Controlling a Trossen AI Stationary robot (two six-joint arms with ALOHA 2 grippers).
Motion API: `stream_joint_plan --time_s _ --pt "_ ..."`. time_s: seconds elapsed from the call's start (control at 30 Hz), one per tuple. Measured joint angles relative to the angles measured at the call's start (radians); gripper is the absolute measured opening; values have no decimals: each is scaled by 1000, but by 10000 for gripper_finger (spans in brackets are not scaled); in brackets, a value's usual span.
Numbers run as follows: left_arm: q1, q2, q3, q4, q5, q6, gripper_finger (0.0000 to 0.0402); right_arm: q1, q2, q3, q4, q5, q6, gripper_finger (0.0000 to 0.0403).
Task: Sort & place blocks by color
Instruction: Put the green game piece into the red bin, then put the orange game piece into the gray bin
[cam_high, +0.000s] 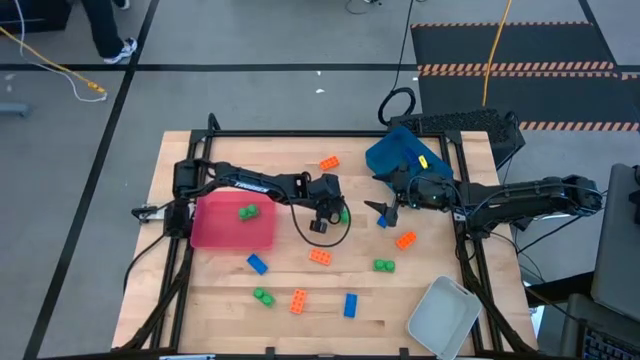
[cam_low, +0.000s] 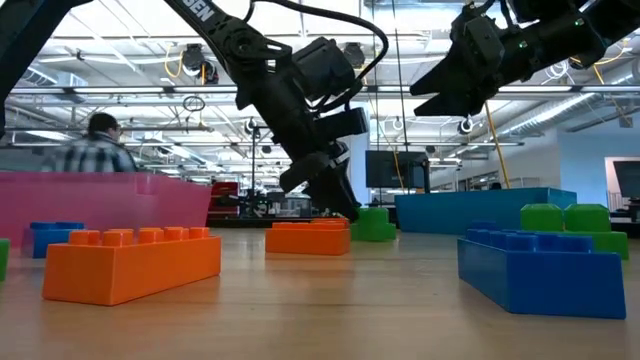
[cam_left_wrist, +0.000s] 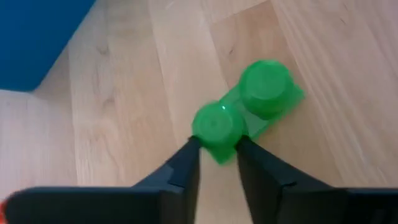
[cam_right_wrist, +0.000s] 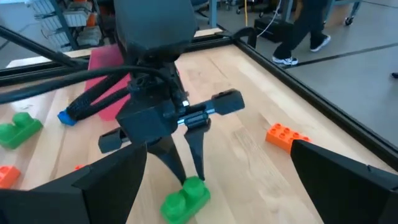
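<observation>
High view: I'm reaching my left gripper (cam_high: 338, 213) down at mid-counter (cam_high: 300, 150) onto a green two-stud block (cam_high: 344, 214); red tray (cam_high: 232, 232) w/ one green block (cam_high: 248, 212) is sitting just beside my left arm. My right gripper (cam_high: 388, 212) is hovering nearby, fingers spread, empty.

Low view: my left fingertips are touching down by the green block, next to an orange block (cam_low: 307, 237).

Left wrist view: I'm pinching one end stud of the block (cam_left_wrist: 249, 109) btwn my fingers (cam_left_wrist: 186, 165) — off-centre grip, prob. shaky.

Right wrist view: block (cam_right_wrist: 185, 199) resting flat on the counter. Best to squeeze firmly, lift straight up, then swing slowly to the red tray so it's not twisting out.
</observation>
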Motion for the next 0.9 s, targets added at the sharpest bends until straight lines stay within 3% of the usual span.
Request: stream_joint_plan --time_s 0.2,0.37,0.43,0.57,0.63,0.7,0.8,0.9 --pt "-11 0 0 -57 31 0 10 0 0 0 -18 0 1 393" --pt "-18 -1 0 -85 21 0 10 0 0 0 -19 0 1 393" --pt "-16 -1 0 -90 -50 1 8 0 0 0 -23 0 8 393" --pt "18 -1 12 -93 -310 -6 4 0 0 0 -46 2 13 393" --pt "56 -1 37 -94 -398 -50 14 0 0 0 -47 5 14 393" --pt "99 -3 67 -103 -422 -94 33 0 0 0 -46 5 13 393" --pt "162 -3 124 -158 -419 -157 74 0 0 0 -46 5 13 393" --pt "218 -5 162 -186 -327 -205 127 0 0 0 -53 3 13 393"
